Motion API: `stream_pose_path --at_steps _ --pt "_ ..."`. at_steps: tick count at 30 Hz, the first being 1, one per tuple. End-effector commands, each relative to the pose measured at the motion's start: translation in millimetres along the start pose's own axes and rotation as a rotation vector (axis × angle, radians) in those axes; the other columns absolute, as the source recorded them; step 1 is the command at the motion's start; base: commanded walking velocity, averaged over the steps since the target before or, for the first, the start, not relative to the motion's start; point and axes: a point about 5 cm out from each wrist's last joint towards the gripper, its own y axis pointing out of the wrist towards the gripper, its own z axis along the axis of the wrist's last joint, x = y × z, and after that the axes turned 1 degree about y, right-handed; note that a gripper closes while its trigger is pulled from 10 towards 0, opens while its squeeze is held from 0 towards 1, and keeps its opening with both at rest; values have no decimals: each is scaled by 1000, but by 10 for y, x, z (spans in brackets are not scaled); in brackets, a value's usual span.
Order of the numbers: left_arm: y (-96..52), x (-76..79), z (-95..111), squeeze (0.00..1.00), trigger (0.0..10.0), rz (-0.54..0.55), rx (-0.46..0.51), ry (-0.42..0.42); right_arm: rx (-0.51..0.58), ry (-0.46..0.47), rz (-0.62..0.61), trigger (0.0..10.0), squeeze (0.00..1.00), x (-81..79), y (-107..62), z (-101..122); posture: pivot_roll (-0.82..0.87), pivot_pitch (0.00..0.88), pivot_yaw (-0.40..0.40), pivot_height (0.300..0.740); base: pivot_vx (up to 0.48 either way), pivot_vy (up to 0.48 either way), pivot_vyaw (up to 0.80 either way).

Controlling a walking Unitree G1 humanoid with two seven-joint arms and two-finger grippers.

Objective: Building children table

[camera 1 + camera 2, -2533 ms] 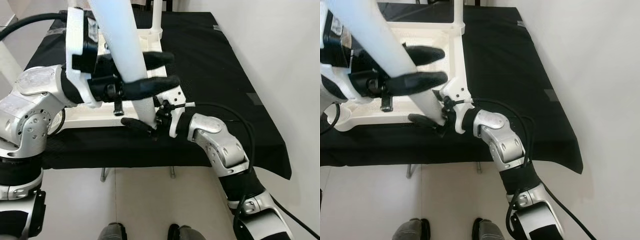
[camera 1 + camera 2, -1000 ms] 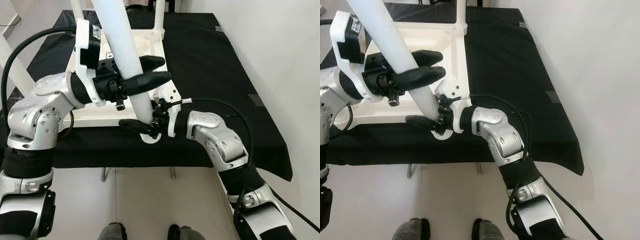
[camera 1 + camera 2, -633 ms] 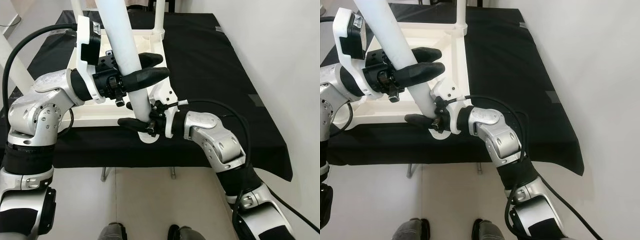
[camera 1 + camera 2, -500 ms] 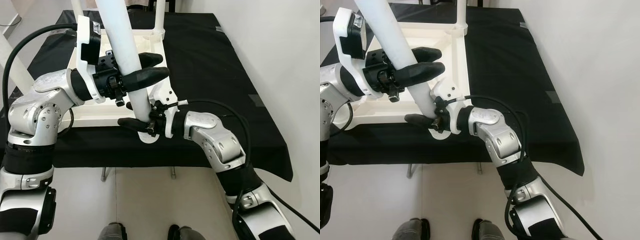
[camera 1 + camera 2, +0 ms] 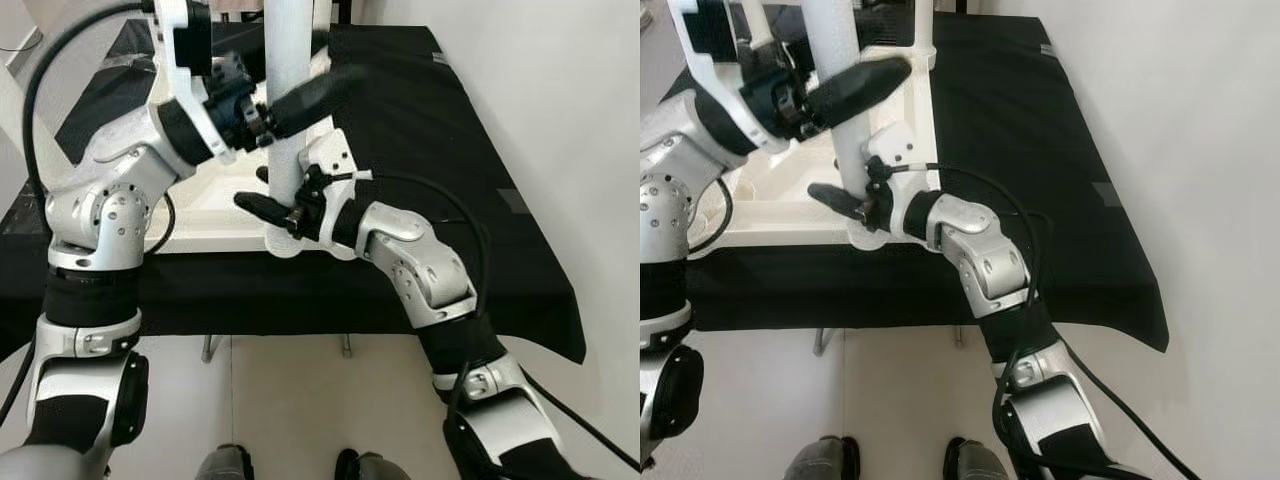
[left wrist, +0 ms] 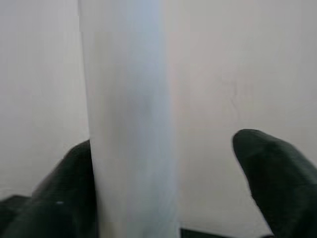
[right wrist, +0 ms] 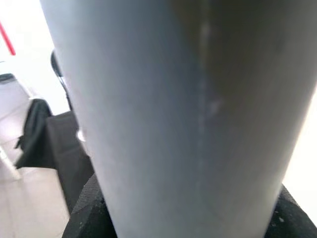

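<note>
On the black-clothed table (image 5: 1020, 150), an upturned white tabletop (image 5: 790, 215) of smooth moulded plastic, flat-framed with raised edges. Held upright over its near edge, a thick round white table leg (image 5: 840, 110), plain, glossy and cylindrical. At the far right corner of the tabletop, a second slimmer-looking white leg (image 5: 921, 25), also upright.

Left of the table leg and high on it, the left gripper (image 5: 845, 85): long black fingers spread fairly wide around the tube, one finger (image 6: 74, 191) against it and the other (image 6: 275, 178) standing clear beside it in the left wrist view. Lower, near the foot of the table leg, the right gripper (image 5: 845, 205): black fingers closed snugly against the cylinder from the right, pads (image 7: 84, 215) pressing both flanks in the right wrist view. Silver jointed arms, matte black rubbery fingertips.
</note>
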Motion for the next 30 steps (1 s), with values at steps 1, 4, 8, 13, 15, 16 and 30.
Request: stream_pose_path --at_steps 1,4,8,13,15,16,30 --pt "-52 52 207 1000 10000 45 76 83 13 37 -168 0 0 238 -87 -27 82 133 -62 740 0 0 0" --pt "-88 63 239 1000 10000 74 85 96 23 44 -214 0 0 298 -111 -22 85 135 -62 740 0 0 0" --pt "-256 226 92 1000 10000 169 33 79 66 67 -329 0 0 459 -171 -20 105 155 -72 740 0 0 0" --pt "-533 480 -471 1000 10000 346 -153 12 126 76 -401 0 0 610 -228 36 113 191 -78 740 0 0 0" --pt "-615 558 -606 1000 10000 412 -198 -6 156 71 -396 0 0 629 -243 79 120 221 -81 740 0 0 0" --pt "-695 665 -721 1000 10000 456 -240 -16 190 69 -358 1804 0 626 -256 133 122 243 -81 740 0 0 0" --pt "-1098 1603 -1097 0 10000 567 -548 -52 303 -39 330 10000 0 292 -329 440 175 400 -62 740 0 0 0"
